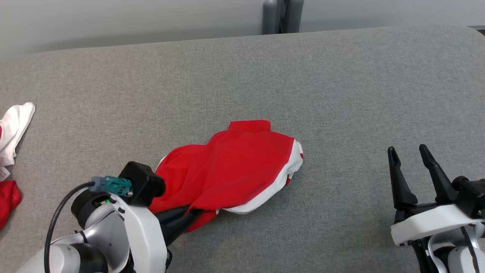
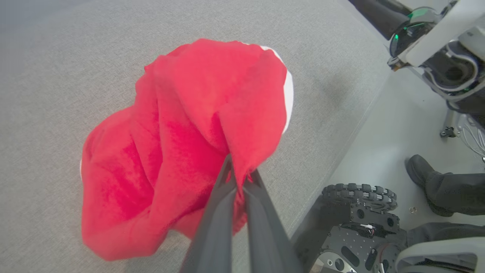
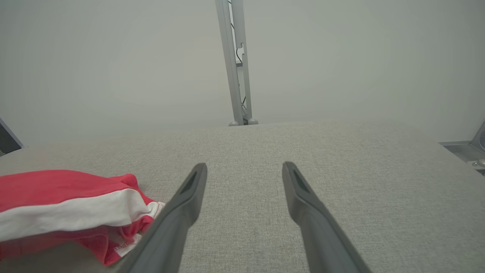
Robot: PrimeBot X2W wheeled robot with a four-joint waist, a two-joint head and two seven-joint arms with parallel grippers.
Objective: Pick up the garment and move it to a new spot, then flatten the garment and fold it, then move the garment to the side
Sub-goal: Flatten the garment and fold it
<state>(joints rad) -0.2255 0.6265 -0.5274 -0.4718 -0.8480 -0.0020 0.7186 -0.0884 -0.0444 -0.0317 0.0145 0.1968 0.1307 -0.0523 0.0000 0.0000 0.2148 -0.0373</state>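
My left hand (image 2: 238,178) pinches the garment (image 1: 231,167) by the tabletop (image 1: 341,87) edge.
Right hand (image 1: 407,148) wide, empty; open room beyond; pinched part hard to make out.

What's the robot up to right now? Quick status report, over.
Left gripper shut on crumpled red-and-white fabric garment. Right gripper open, apart over grey fabric table. Other white and red cloths at far left, not in the way.
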